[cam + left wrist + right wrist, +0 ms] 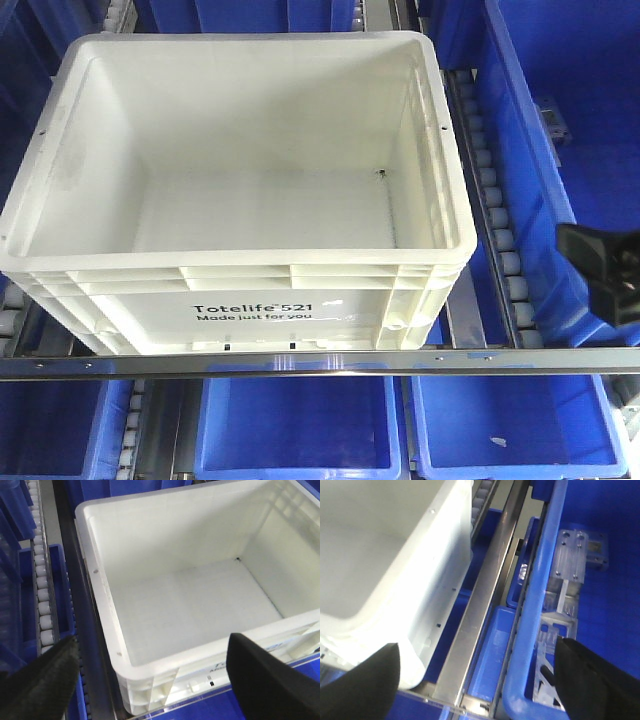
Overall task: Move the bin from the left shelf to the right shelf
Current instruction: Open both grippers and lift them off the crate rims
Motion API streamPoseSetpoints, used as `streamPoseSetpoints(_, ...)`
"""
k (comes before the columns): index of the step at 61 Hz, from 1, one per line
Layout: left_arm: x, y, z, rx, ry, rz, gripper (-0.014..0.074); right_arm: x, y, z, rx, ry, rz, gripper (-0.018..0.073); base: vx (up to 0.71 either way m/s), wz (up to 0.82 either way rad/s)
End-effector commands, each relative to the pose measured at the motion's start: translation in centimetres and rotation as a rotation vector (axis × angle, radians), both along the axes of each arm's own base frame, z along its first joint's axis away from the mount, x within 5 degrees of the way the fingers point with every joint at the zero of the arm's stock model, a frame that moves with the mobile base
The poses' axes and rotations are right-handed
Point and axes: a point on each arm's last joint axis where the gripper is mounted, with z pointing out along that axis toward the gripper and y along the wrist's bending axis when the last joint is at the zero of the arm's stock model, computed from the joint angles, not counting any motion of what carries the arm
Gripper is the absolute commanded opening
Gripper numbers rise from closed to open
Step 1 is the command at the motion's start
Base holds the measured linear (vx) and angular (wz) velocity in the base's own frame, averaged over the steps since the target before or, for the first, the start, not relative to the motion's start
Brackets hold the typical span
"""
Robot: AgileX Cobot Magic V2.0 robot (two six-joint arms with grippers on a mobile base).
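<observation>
Nearest, the left hand (150, 680) and right hand (480, 680) both gape wide, holding nothing, above the metal shelf rail (320, 362), behind which the empty white bin (240, 190) sits on roller tracks (500, 220) among blue bins (560, 130).

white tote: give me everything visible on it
The white tote is a large rectangular bin of what looks like plastic, with a ribbed rim and black print "Totelife 521 Made just for you" on its front wall. It is open-topped, upright and empty apart from a small dark speck near one inner corner. It sits on a shelf lane behind a metal rail, roller tracks alongside, blue bins around. Neither pincer touches it.
</observation>
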Motion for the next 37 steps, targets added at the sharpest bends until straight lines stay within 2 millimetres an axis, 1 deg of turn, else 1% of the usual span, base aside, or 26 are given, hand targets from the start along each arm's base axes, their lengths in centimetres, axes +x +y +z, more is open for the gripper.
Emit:
streamPoseSetpoints(1,-0.9,0.1,-0.5,-0.032,-0.052,0.002,0.0577,-1.7,-0.8,0.4,-0.026,-0.050,0.015,0.0572,0.00,0.00)
streamPoseSetpoints(6,-2.1,0.3,-2.1,-0.028,-0.036,0.000,0.0577,-3.4,-1.5,-0.5,-0.046,-0.035,0.024,0.0559,0.00,0.00)
streamPoseSetpoints(11,-3.3,0.5,-3.2,-0.026,-0.043,-0.002,0.0577,-5.0,-2.2,-1.1,-0.052,-0.041,0.024,0.0547,0.00,0.00)
streamPoseSetpoints(20,-4.3,1.1,-4.7,0.000,-0.058,0.044,0.0577,-6.7,-3.0,-1.6,-0.034,-0.047,0.010,0.0524,0.00,0.00)
streamPoseSetpoints(28,-4.1,1.7,-5.2,-0.004,-0.031,0.118,0.0576,-7.2,-3.2,-1.7,-0.033,-0.047,0.005,0.0484,0.00,0.00)
streamPoseSetpoints(33,-4.1,1.7,-5.2,-0.011,-0.030,0.122,0.0575,-7.3,-3.3,-1.8,-0.036,-0.035,0.003,0.0434,0.00,0.00)
streamPoseSetpoints(37,-4.1,1.7,-5.2,-0.004,-0.029,0.118,0.0559,-7.3,-3.3,-1.8,-0.037,-0.030,0.002,0.0378,0.00,0.00)
